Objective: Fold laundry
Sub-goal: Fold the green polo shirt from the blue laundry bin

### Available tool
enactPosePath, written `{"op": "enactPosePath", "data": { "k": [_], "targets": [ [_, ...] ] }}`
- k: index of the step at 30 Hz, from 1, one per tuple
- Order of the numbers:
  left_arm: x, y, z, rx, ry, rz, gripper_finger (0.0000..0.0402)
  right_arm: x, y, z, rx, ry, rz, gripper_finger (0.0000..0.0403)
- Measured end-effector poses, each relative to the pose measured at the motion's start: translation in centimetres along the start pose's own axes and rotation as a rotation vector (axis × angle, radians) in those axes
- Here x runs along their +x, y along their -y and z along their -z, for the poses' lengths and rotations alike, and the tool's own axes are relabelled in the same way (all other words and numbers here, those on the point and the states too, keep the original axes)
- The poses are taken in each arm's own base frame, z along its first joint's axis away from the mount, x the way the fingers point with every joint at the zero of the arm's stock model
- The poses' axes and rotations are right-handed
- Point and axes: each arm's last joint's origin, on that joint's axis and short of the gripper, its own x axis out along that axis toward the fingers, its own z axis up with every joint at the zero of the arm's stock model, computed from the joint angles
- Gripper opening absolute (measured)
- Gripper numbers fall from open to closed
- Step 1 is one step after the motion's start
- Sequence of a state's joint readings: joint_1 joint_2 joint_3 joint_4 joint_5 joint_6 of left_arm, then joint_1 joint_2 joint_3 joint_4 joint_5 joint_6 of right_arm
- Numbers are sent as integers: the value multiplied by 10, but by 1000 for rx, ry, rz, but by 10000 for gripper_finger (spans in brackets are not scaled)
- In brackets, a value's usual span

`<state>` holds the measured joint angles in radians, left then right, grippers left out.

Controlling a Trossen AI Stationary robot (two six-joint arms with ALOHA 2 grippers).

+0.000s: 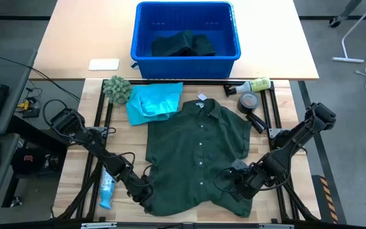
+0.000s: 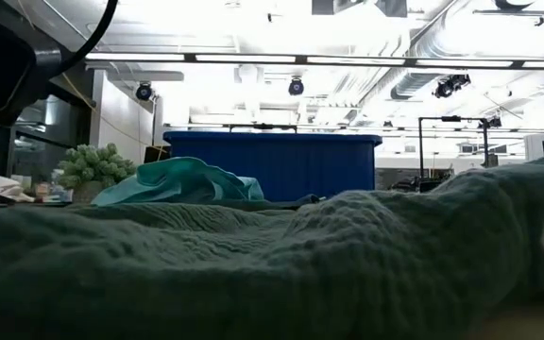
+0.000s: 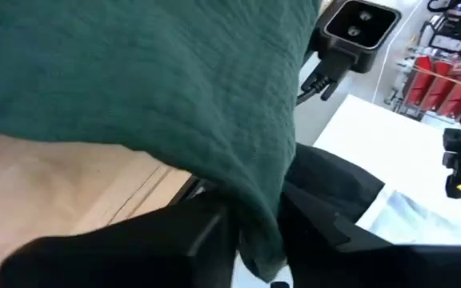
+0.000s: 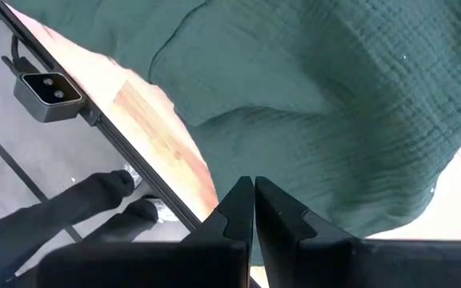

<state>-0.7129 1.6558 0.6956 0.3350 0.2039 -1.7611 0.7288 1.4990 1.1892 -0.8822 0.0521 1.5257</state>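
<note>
Between the left gripper's (image 3: 250,232) two dark fingers hangs a fold of the dark green shirt's (image 1: 199,156) hem; the cloth runs down through the gap, so the fingers pinch it, though how firmly cannot be told; the right gripper (image 4: 253,210) has its fingers pressed together, the same cloth lying just ahead of their tips and, as far as the wrist view shows, not caught between them. Both grippers sit at the near hem, one toward each corner, which I judge is so the lower edge can be lifted evenly and carried up over the body of the shirt. It lies spread flat, button row up, collar and white tag (image 1: 202,97) at the end farthest from the fingers; left of the collar, well apart from both grippers, a turquoise garment (image 1: 152,102) lies crumpled, waiting its turn. Farther still stands a blue bin (image 1: 143,48) on the pale table, holding another dark green piece (image 1: 183,44) bunched at its bottom.
</note>
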Motion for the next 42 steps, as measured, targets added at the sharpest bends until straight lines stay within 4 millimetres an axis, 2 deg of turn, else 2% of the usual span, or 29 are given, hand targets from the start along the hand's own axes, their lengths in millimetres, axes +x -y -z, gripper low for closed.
{"op": "enactPosePath", "data": {
  "k": [3,9,12,16,21,25,28,30,32,35,38,40,42],
  "targets": [
    [0,-3,3,-4,-26,-27,109,0,0,0,-7,0,0,0],
    [1,-24,13,-86,-13,-229,169,0,3,-1,-11,25,32,0],
    [1,-35,21,-149,1,-321,185,0,6,0,-12,24,61,0],
    [5,-42,32,-163,-9,-357,188,-1,13,5,-35,11,131,0],
    [5,-48,42,-224,-7,-402,165,-4,21,19,-87,-8,216,0],
    [5,-52,45,-258,66,-411,127,-5,23,30,-98,-17,233,0],
    [4,-54,44,-267,107,-420,82,-5,23,36,-78,-19,232,0],
    [3,-56,43,-255,134,-428,34,-6,24,41,-54,-30,232,0],
    [3,-55,39,-256,199,-404,11,-7,25,50,-28,-64,232,0],
    [3,-46,28,-234,328,-309,5,-9,26,71,29,-108,224,0],
    [-1,-33,14,-117,463,-300,1,-9,28,96,164,-102,208,0],
    [-3,-20,4,-31,511,-319,0,-5,25,112,237,-81,151,0],
    [-4,-1,-3,58,533,-316,0,5,15,123,240,-137,80,0]
  ]
}}
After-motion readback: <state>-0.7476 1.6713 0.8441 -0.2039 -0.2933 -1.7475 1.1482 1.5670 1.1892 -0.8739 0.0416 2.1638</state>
